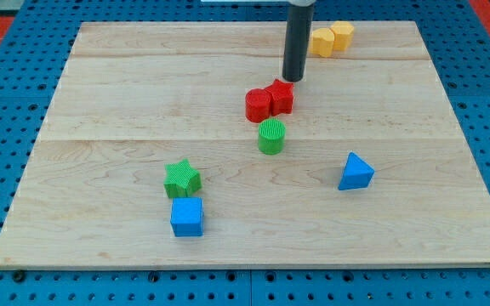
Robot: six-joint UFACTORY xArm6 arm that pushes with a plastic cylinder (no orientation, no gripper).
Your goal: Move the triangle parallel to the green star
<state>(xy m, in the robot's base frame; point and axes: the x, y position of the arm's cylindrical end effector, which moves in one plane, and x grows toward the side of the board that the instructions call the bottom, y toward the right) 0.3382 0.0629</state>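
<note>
My tip (293, 80) sits just behind the red blocks (270, 100), perhaps touching them. No claw exists to judge. The blue triangle (356, 172) lies right of the green star (182, 178).

Rod: straight, dark grey-black cylinder with a smooth matte surface, widening slightly into a collar above; my tip (293, 80) is blunt and flat.

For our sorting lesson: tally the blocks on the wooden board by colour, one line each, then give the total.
Red: 2, red blocks
Yellow: 2, yellow blocks
Green: 2, green star and green cylinder
Blue: 2, blue triangle and blue cube
Total: 8
</note>
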